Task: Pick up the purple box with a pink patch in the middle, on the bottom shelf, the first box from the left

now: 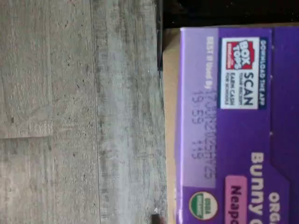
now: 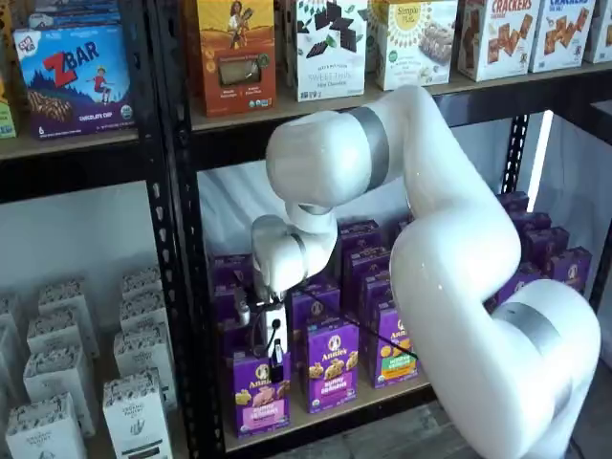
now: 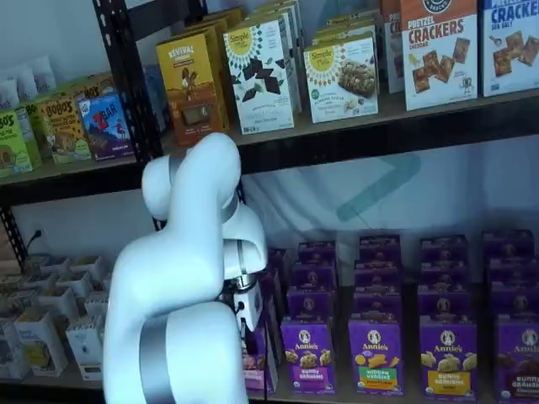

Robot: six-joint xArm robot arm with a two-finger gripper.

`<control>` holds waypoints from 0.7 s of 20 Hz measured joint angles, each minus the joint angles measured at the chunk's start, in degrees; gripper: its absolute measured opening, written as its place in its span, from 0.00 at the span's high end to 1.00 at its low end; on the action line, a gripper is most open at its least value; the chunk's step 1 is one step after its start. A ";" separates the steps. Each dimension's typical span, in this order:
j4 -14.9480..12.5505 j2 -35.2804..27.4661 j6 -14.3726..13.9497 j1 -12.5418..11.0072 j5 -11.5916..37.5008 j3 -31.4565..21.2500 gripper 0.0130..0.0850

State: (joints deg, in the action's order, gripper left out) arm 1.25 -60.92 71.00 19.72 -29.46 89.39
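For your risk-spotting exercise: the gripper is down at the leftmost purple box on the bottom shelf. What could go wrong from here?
1. The gripper sits at the top edge of the purple box; so shallow a hold might slip when lifted.
2. A second purple carton stands close beside it and could be nudged or dragged out with it.
3. The box stands near the front rail of the bottom shelf, so a bump could tip it off.

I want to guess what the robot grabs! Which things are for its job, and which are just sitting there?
For the job: gripper, purple box with the pink patch, bottom shelf.
Just sitting there: other purple boxes, cracker boxes, ZBar box, white cartons.
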 joint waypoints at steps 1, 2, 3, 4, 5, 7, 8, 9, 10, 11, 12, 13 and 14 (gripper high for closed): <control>-0.03 0.06 -0.05 0.02 0.03 -0.09 0.50; -0.13 0.12 -0.16 0.04 0.01 -0.16 0.50; -0.18 0.19 -0.23 0.07 0.00 -0.25 0.50; -0.15 0.26 -0.22 0.09 0.11 -0.40 0.50; -0.15 0.32 -0.24 0.11 0.28 -0.54 0.50; -0.11 0.45 -0.23 0.14 0.53 -0.79 0.50; -0.02 0.52 -0.18 0.17 0.62 -0.92 0.56; 0.03 0.55 -0.14 0.18 0.65 -0.97 0.56; 0.04 0.61 -0.15 0.20 0.74 -1.07 0.61; 0.04 0.68 -0.17 0.22 0.80 -1.20 0.67; 0.00 0.74 -0.22 0.22 0.83 -1.29 0.67; -0.13 0.85 -0.33 0.23 0.73 -1.42 0.72; -0.18 0.88 -0.38 0.23 0.52 -1.42 0.72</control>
State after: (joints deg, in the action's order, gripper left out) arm 1.07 -60.05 70.62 19.95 -28.95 87.97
